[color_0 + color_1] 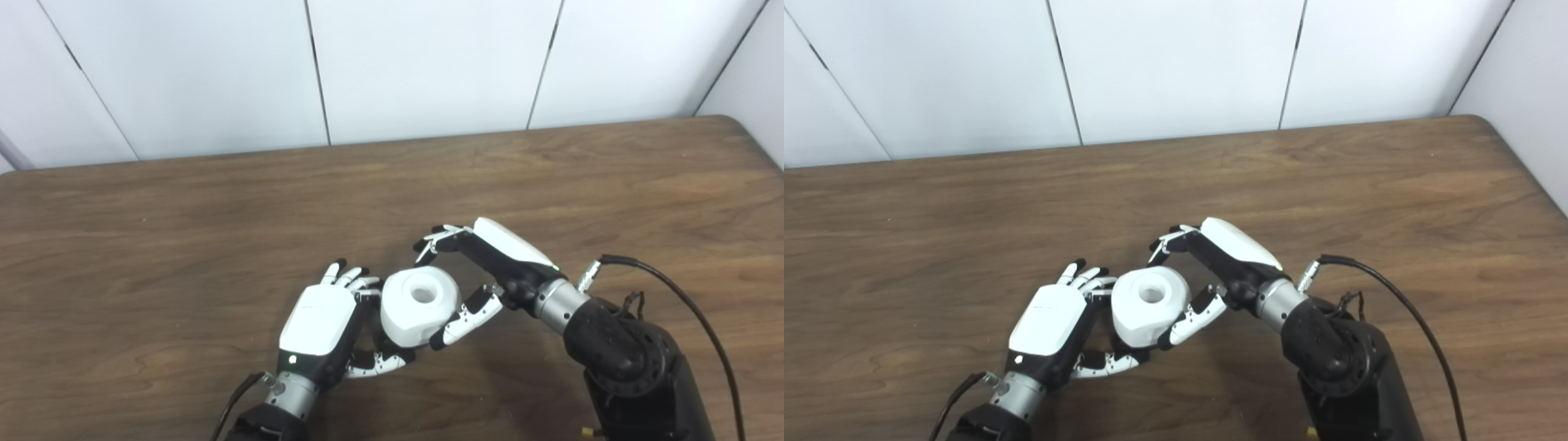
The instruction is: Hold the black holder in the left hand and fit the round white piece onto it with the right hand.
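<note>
Inspection of the one round white piece (pixel 420 305): it is a squat, drum-like body with faceted, slightly angular sides, a matte plastic-looking finish, and a round recess in the centre of its upper face. It sits low over the near-centre of the bench (pixel 184 208), between the two robot hands, tilted a little toward the camera.

Black holder: only a dark sliver shows beneath the white piece at its lower edge; its shape cannot be determined, and whether the white piece is fully seated on it cannot be told.

Left robot hand (pixel 324 324): white glossy back shell over black body, silver wrist ring. Its fingers (pixel 349 277) curl against the left side of the white piece and its thumb reaches under the lower edge, so it is closed about the assembly from the left; exactly which part it grips is hidden.

Right robot hand (pixel 1222 263): same construction. Its fingers arch over the far side of the white piece and its thumb (pixel 1193 318) lies against the near right side, pinching the piece.

Bench: one, brown wood-grain laminate, smooth, with a rounded far right corner. One black cable (pixel 680 288) loops from the right wrist. Pale panelled wall (pixel 429 61) stands behind.
</note>
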You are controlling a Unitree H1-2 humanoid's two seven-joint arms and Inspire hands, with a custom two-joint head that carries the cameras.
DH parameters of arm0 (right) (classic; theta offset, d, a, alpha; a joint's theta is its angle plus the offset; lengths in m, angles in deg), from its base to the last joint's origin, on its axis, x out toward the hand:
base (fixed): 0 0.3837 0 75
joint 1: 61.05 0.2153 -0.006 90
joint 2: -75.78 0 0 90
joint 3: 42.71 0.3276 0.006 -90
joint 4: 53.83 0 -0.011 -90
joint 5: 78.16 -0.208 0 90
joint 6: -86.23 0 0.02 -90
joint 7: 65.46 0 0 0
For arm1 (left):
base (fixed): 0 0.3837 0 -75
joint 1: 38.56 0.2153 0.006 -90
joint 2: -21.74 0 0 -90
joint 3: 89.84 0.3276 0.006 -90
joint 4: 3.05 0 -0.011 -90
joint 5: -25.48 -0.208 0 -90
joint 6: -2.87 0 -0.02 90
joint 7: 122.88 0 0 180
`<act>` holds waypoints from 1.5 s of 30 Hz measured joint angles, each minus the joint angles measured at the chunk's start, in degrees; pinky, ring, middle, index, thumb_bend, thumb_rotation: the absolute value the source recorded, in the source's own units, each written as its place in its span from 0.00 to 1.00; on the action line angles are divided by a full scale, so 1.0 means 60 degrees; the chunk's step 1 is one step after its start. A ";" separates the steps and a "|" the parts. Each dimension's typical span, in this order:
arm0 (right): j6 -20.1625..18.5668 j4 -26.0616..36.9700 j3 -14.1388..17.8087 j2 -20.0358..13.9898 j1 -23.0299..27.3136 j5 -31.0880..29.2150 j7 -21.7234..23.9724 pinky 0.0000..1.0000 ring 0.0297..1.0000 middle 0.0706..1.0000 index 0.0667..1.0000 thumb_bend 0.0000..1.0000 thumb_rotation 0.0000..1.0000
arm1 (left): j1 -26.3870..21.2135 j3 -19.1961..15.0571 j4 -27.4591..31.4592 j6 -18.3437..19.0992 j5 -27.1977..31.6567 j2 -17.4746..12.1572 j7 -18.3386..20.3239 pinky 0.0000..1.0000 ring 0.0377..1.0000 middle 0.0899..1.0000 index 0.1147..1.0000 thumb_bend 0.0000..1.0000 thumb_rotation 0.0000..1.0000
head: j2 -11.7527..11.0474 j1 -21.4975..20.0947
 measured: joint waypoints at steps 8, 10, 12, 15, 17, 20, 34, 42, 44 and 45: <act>0.0000 -0.0049 -0.0054 -0.0019 -0.0001 -0.0140 -0.0236 1.00 0.94 0.81 0.44 0.53 0.14 | 0.0000 0.0050 0.0011 0.0060 -0.0144 0.0057 0.0009 0.98 0.89 0.78 0.42 0.52 0.06 | -0.0015 0.0058; 0.0000 -0.0074 -0.0078 -0.0031 -0.0002 -0.0164 -0.0303 1.00 0.94 0.81 0.44 0.53 0.14 | 0.0001 0.0051 0.0011 0.0064 -0.0149 0.0070 0.0009 0.98 0.88 0.78 0.42 0.52 0.06 | -0.0015 0.0059; 0.0000 -0.0123 -0.0115 -0.0047 -0.0002 -0.0165 -0.0336 0.99 0.94 0.81 0.45 0.53 0.14 | 0.0003 0.0051 0.0011 0.0064 -0.0151 0.0077 0.0009 0.99 0.89 0.78 0.42 0.52 0.06 | -0.0015 0.0059; 0.0002 -0.0144 -0.0219 -0.0132 0.0018 -0.0142 -0.0407 0.97 0.93 0.80 0.45 0.52 0.15 | 0.0004 0.0050 0.0011 0.0064 -0.0151 0.0079 0.0009 0.99 0.89 0.78 0.42 0.52 0.06 | -0.0015 0.0059; 0.0004 -0.0143 -0.0315 -0.0258 0.0069 -0.0123 -0.0451 0.96 0.93 0.81 0.45 0.52 0.15 | 0.0006 0.0050 0.0011 0.0064 -0.0151 0.0082 0.0009 0.99 0.89 0.78 0.42 0.52 0.06 | -0.0015 0.0059; 0.0004 -0.0143 -0.0440 -0.0421 0.0155 -0.0072 -0.0457 0.94 0.94 0.82 0.57 0.93 0.25 | 0.0006 0.0051 0.0010 0.0064 -0.0151 0.0083 0.0007 0.98 0.88 0.77 0.42 0.52 0.06 | -0.0044 0.0015; 0.0003 -0.0248 -0.0630 -0.0707 0.0152 0.0274 -0.0362 1.00 1.00 0.90 0.68 1.00 0.39 | 0.0005 0.0052 0.0008 0.0064 -0.0151 0.0093 0.0008 0.99 0.88 0.78 0.42 0.52 0.06 | -0.0059 -0.0059; 0.0002 -0.0247 -0.0456 -0.0697 0.0155 0.0359 -0.0236 0.99 1.00 0.94 0.73 1.00 0.39 | -0.0001 0.0049 -0.0006 0.0061 -0.0142 0.0094 0.0003 0.99 0.88 0.77 0.42 0.52 0.06 | -0.0117 -0.0175; 0.0001 -0.0246 -0.0368 -0.0698 0.0156 0.0433 -0.0170 0.98 1.00 0.95 0.74 1.00 0.38 | -0.0004 0.0048 -0.0009 0.0061 -0.0142 0.0092 0.0003 0.99 0.88 0.77 0.42 0.52 0.06 | -0.0103 -0.0205; 0.0001 -0.0244 -0.0325 -0.0698 0.0156 0.0463 -0.0141 0.98 1.00 0.95 0.75 1.00 0.38 | -0.0003 0.0046 -0.0010 0.0060 -0.0141 0.0092 0.0000 0.99 0.88 0.77 0.42 0.52 0.06 | -0.0103 -0.0205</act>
